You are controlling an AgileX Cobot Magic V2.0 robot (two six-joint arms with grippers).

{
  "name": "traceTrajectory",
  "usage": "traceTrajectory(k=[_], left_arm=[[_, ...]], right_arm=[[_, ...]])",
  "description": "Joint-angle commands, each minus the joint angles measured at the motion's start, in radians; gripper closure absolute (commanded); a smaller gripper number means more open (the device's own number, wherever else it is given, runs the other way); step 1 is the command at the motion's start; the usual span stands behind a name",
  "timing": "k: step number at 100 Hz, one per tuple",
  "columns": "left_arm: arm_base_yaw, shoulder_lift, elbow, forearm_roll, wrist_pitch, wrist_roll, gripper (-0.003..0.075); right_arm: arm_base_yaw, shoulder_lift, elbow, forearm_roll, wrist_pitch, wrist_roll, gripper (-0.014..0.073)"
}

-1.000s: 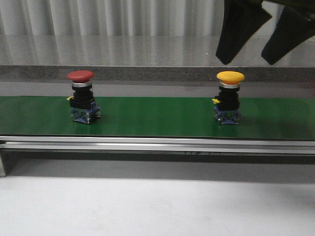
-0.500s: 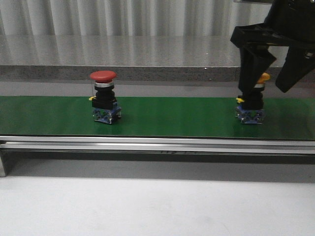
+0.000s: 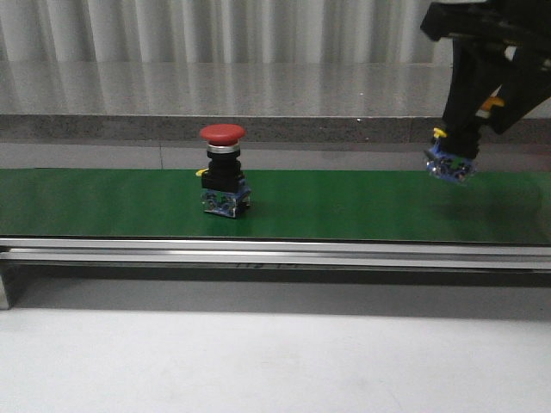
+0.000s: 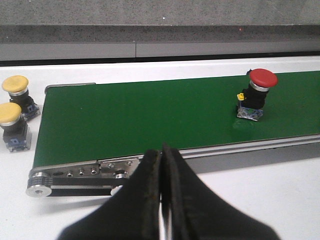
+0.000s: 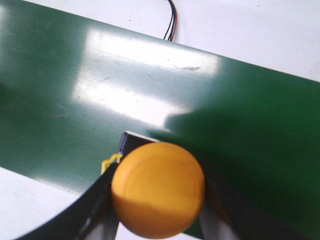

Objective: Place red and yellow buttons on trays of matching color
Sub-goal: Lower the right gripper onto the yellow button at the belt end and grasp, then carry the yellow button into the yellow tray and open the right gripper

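The yellow button (image 3: 454, 153) is gripped by the right gripper (image 3: 482, 103) and held clear above the green belt (image 3: 344, 206), tilted. It should be raised vertically before being carried to the yellow tray, which is not in view. A domed yellow cap is seen on a black body. The left gripper (image 4: 162, 165) is closed and empty.

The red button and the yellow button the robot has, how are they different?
The red button stands upright on the green belt; the yellow button hangs tilted above it. Nothing touches the red button; the right gripper clamps the yellow one. Their caps differ in color. Both share black bodies and bluish bases.
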Motion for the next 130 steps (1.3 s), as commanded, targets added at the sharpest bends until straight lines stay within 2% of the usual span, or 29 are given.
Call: traceTrajectory(k=[1, 24, 41, 60, 77, 101, 117, 130], left_arm=[[-0.009, 0.005, -0.026, -0.014, -0.078, 0.000, 0.0741], [-0.009, 0.005, -0.026, -0.014, -0.078, 0.000, 0.0741], [-0.009, 0.005, -0.026, -0.014, -0.078, 0.000, 0.0741], [-0.009, 0.005, -0.026, -0.014, -0.078, 0.000, 0.0741], [-0.009, 0.005, -0.026, -0.014, -0.078, 0.000, 0.0741], [-0.009, 0.005, -0.026, -0.014, -0.078, 0.000, 0.0741], [-0.009, 0.005, -0.026, -0.014, -0.078, 0.000, 0.0741], [-0.009, 0.005, -0.026, -0.014, -0.078, 0.000, 0.0741]], right_arm=[[-0.006, -0.107, 0.015, -0.017, -0.029, 0.040, 0.0554], [-0.010, -0.272, 0.147, -0.215, 0.022, 0.229, 0.0554], [-0.085, -0.359, 0.195, -0.313, 0.088, 0.324, 0.0554], [-0.258, -0.432, 0.235, -0.317, 0.124, 0.324, 0.0554], [-0.464, -0.451, 0.275, -0.332, 0.119, 0.324, 0.0554], [-0.703, -0.437, 0.363, -0.313, -0.015, 0.326, 0.0554], [-0.780, -0.371, 0.395, -0.303, -0.069, 0.326, 0.0554], [-0.785, -0.284, 0.395, -0.293, -0.095, 0.326, 0.0554]])
